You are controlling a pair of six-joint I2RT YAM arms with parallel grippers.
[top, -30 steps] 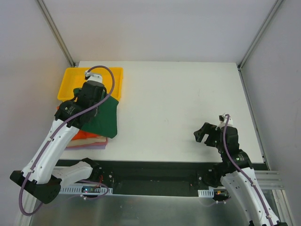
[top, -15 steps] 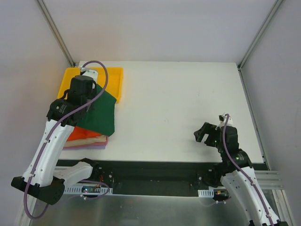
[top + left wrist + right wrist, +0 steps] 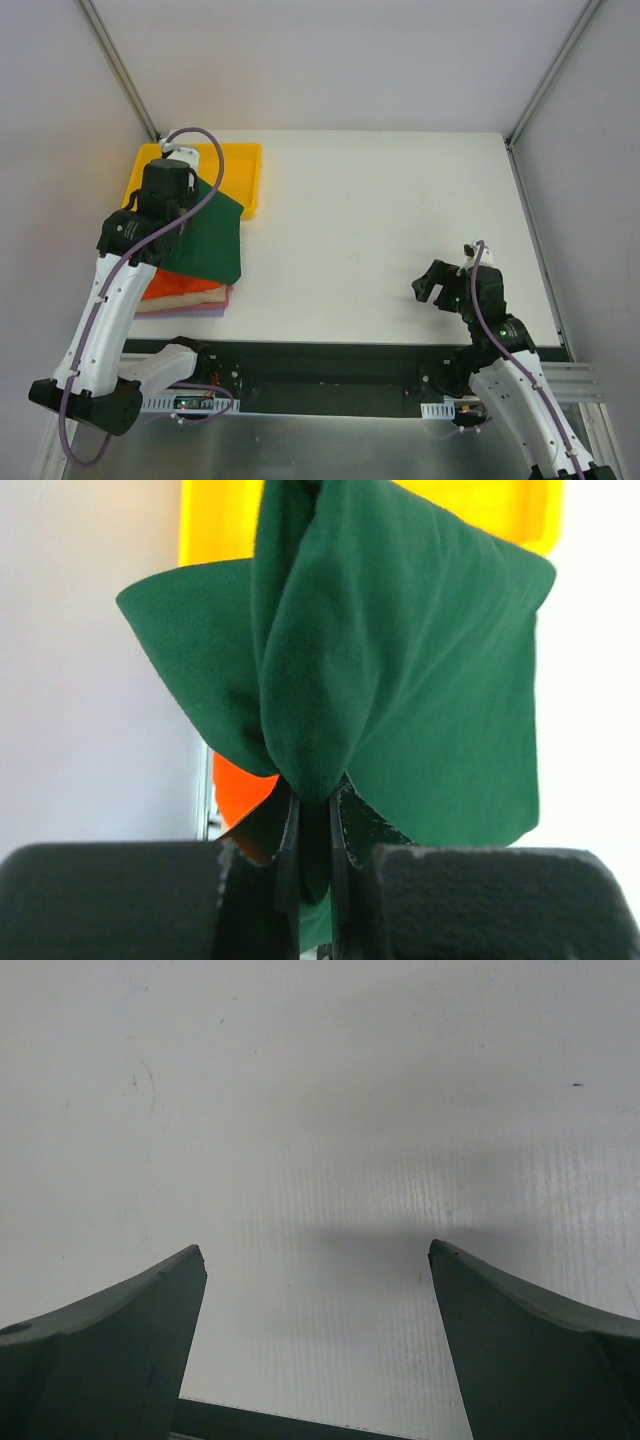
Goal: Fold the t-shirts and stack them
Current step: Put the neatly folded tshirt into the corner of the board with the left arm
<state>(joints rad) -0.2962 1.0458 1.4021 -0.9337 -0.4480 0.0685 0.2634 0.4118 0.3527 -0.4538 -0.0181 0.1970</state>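
**Two arms: L pinches the green tee, R idle and wide**

One dark green t-shirt (image 3: 212, 243) is in the L gripper (image 3: 312, 815). In the L wrist view the jaws are nearly together, w/ a bunched fold of the cloth squeezed btwn them. The rest of the tee billows out beyond the fingertips in two lobes. From the top cam the green tee spreads over the far part of the stack at the table's (image 3: 380, 200) near-left corner. Its far corner overlaps the near rim of the yellow tray (image 3: 247, 166) in that view; can't tell if they touch.

Stack under it: orange t-shirt (image 3: 166, 286) uppermost, beige t-shirt (image 3: 198, 297) below, pale lilac t-shirt (image 3: 190, 311) at the bottom. Only their near edges show. A bit of orange also peeks out below the green cloth in the L wrist view.

R gripper (image 3: 432, 284) sits well apart, over the table's near-right area. Its jaws stand wide w/ nothing btwn them, and the R wrist view shows only bare white tabletop btwn the two fingers (image 3: 120, 1335).
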